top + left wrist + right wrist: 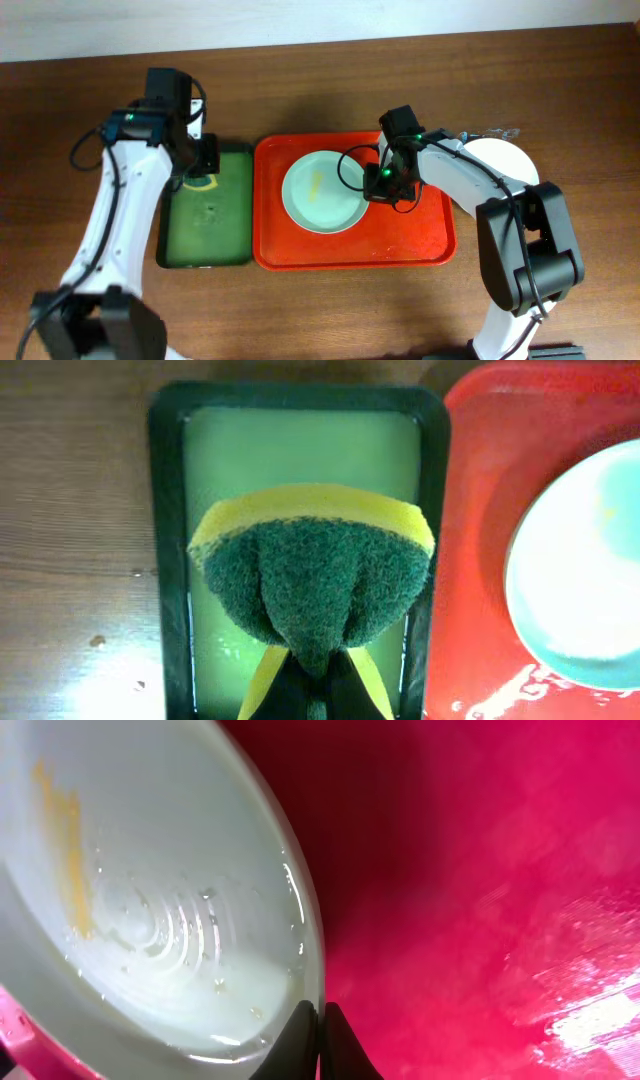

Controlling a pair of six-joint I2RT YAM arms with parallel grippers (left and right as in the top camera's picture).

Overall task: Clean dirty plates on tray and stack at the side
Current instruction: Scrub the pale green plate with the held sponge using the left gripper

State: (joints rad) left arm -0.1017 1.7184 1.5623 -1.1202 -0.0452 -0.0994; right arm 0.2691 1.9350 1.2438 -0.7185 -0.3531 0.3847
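A pale mint-white plate (322,192) with a yellow smear lies in the red-orange tray (400,240). My right gripper (385,185) is shut on the plate's right rim. In the right wrist view the fingertips (320,1015) pinch the rim of the wet plate (150,900) over the tray (480,870). My left gripper (200,165) is shut on a green and yellow sponge (312,575) above the dark green tray (165,560); its fingers (315,685) show at the bottom edge. Another plate (505,160) sits on the table right of the red tray, partly hidden by my right arm.
The dark green tray (205,240) lies directly left of the red tray and holds a film of liquid. The red tray (470,560) and the plate (590,570) also show at the right of the left wrist view. Wet patches glisten on the red tray floor.
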